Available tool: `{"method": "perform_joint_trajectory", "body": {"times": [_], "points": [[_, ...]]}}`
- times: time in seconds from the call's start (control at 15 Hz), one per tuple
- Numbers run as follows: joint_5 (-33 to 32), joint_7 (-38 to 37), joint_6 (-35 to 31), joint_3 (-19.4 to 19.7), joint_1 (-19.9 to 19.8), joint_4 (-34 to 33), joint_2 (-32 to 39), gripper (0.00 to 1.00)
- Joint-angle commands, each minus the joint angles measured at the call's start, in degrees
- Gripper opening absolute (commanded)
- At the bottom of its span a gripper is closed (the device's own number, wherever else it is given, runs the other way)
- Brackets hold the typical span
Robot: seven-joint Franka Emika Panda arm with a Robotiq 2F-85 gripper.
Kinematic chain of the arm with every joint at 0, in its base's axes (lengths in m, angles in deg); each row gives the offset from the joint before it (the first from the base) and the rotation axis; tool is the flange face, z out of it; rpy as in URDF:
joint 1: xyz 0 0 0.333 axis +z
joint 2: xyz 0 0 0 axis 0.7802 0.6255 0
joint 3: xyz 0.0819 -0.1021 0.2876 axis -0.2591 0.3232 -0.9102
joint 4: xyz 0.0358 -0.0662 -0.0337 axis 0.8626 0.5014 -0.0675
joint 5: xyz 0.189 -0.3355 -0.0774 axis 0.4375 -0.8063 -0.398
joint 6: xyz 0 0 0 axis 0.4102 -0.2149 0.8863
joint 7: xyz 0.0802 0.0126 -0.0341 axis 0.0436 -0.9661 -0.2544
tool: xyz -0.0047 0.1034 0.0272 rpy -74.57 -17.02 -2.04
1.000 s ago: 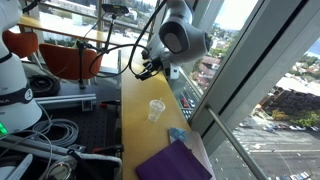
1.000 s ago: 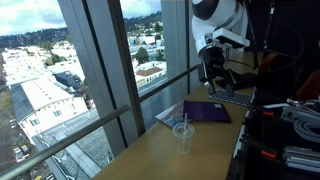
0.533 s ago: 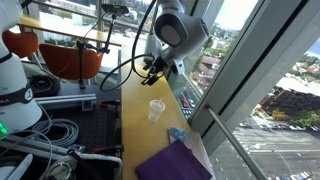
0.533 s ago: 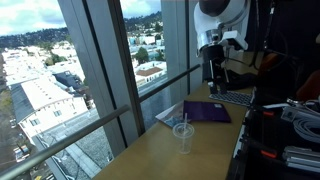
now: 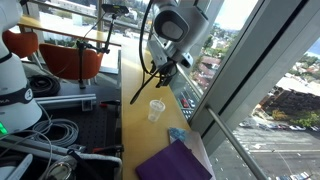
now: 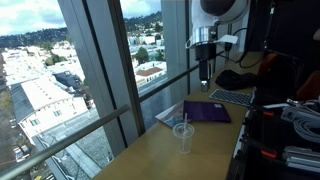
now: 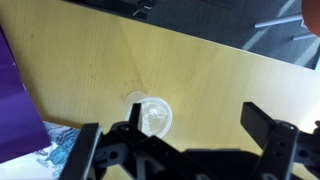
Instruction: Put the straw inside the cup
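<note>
The small clear cup (image 5: 156,109) stands on the wooden tabletop (image 5: 135,120); it also shows in an exterior view (image 6: 185,139) and from above in the wrist view (image 7: 152,116). The thin straw (image 6: 184,120) stands in the cup and sticks up above its rim; in the wrist view only a small bit shows at the rim (image 7: 133,99). My gripper (image 5: 160,72) hangs above the cup, pointing down, also seen in an exterior view (image 6: 204,75). In the wrist view its fingers (image 7: 193,106) are wide apart and empty, with the cup beside one finger.
A purple folder (image 5: 175,162) (image 6: 207,111) (image 7: 15,100) lies beyond the cup, with a blue printed item (image 5: 177,133) beside it. Orange chairs (image 5: 70,60) and coiled cables (image 5: 50,130) sit off the table. Window glass runs along the table's edge.
The gripper has swung from a tilted pose to pointing straight down and shifted over the cup. The cup and straw have not moved.
</note>
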Motion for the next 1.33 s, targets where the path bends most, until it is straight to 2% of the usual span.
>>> {"method": "perform_joint_trajectory", "body": {"times": [0.0,0.33,0.8,0.93,1.0,1.27], "points": [[-2.2,5.3,-6.1,-1.7,-1.1,1.9,-2.4,1.00],[-2.9,6.8,-13.6,-2.4,-1.0,3.2,-2.8,1.00],[-2.9,7.6,-20.0,-2.6,-1.6,4.2,-1.8,1.00],[-2.0,7.5,-21.4,-2.7,-1.9,4.9,-1.7,1.00],[-2.4,6.7,-19.2,-2.9,-1.8,3.3,-0.8,1.00],[-2.4,6.7,-19.4,-3.0,-2.0,3.5,-0.6,1.00]]}}
